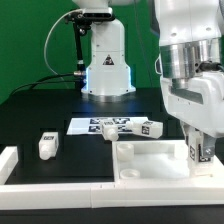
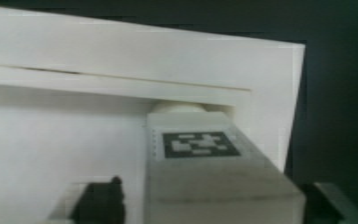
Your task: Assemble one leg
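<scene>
My gripper (image 1: 200,148) is at the exterior view's right, over the right part of the white tray-like tabletop (image 1: 150,162). It is shut on a white leg (image 1: 200,153) with a square tag, held upright. In the wrist view the leg (image 2: 202,150) runs out from between my dark fingers (image 2: 101,200), and its far end meets the tabletop (image 2: 87,110) near a corner by the raised rim. My gripper (image 2: 211,208) sits at that frame's edge. Another leg (image 1: 47,145) lies alone on the black table at the exterior view's left.
The marker board (image 1: 85,126) lies behind the tabletop, with two more tagged legs (image 1: 150,127) (image 1: 115,128) lying by it. The robot's base (image 1: 105,65) stands at the back. A white ledge (image 1: 10,165) runs along the front left.
</scene>
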Motion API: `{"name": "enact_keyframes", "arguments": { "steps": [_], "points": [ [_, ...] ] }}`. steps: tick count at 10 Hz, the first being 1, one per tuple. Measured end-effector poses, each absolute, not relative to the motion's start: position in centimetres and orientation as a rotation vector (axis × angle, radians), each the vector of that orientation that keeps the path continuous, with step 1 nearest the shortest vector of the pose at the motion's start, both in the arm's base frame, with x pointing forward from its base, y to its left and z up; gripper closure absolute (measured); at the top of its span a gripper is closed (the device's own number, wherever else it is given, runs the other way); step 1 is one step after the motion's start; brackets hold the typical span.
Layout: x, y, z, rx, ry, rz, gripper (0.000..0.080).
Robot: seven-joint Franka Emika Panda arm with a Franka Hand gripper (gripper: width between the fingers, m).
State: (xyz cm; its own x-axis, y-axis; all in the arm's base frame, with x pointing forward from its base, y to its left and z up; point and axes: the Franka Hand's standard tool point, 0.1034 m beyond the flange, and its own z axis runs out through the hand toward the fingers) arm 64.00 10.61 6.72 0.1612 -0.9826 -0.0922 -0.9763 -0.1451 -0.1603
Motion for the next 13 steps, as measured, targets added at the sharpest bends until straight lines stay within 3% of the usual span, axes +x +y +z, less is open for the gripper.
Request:
{"name": "enact_keyframes", "arguments": {
  "steps": [1,2,3,7,9,10,12,13],
  "points": [
    [64.4,10.46,6.85,-2.394,1.721,-0.1,0.0228],
    [64.37,10.71,6.82,-2.53,1.52,-0.117,0.0228],
    [64.21,11.32,6.75,-2.622,1.366,-0.128,0.0164],
    [64.3,10.93,6.74,-2.816,0.968,-0.173,0.015],
    [64.81,10.8,7.26,-3.002,0.368,-0.206,0.015],
    [64.8,10.79,7.19,-2.985,0.457,-0.203,0.015],
    [64.8,10.73,7.17,-2.982,0.476,-0.201,0.0395],
    [64.81,10.64,7.17,-2.971,0.534,-0.198,0.0395]
  ]
}}
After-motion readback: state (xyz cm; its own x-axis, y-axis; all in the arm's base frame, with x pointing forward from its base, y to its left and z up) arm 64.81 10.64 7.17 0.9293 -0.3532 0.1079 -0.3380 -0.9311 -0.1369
